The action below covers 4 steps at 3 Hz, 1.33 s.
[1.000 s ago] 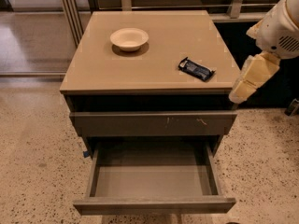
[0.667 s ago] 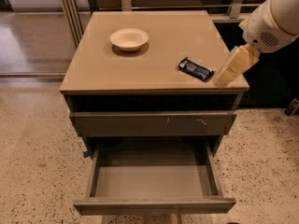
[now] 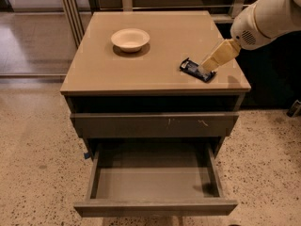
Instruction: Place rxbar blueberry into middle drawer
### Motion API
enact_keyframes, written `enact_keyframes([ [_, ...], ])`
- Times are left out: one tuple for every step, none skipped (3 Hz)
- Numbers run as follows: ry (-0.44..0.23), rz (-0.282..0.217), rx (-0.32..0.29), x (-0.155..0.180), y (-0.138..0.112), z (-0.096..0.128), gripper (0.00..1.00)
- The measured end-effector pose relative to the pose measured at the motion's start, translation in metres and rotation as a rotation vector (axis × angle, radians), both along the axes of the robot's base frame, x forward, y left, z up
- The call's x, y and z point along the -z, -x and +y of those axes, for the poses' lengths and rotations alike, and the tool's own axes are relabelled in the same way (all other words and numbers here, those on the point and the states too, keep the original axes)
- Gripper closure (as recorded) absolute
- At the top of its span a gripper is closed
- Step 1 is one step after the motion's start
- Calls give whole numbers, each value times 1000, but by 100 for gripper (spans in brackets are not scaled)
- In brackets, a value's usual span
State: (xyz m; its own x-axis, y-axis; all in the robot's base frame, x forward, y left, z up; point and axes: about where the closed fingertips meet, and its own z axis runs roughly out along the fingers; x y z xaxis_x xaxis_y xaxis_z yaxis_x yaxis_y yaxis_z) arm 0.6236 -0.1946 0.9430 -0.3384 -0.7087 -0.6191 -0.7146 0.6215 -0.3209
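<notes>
The rxbar blueberry [image 3: 191,67], a small dark navy bar, lies flat on the cabinet top near its right front corner. My gripper [image 3: 206,68] reaches in from the upper right, and its cream tip overlaps the bar's right end in the picture. I cannot tell whether it touches the bar. The middle drawer [image 3: 155,182] is pulled out below, with its grey floor bare and its plain front panel toward the camera. Above it is a shut drawer front with pale scratch marks [image 3: 155,124].
A cream bowl [image 3: 130,39] stands on the cabinet top [image 3: 117,72] at the back left. My white arm [image 3: 268,18] crosses the upper right corner. Speckled floor surrounds the cabinet, and metal frame legs stand behind it.
My gripper has moved left from beside the cabinet's right front edge, over the top, to where its tip overlaps the bar's right end in the picture. The bar, bowl and drawer have not moved.
</notes>
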Motion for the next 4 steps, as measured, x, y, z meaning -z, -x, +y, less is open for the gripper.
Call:
enact_keyframes([
  [-27, 26, 19, 11, 1, -6, 0],
  [-111, 55, 58, 36, -6, -8, 7],
  [-214, 67, 90, 68, -23, -1, 19],
  [-280, 49, 92, 90, -41, 10, 16],
])
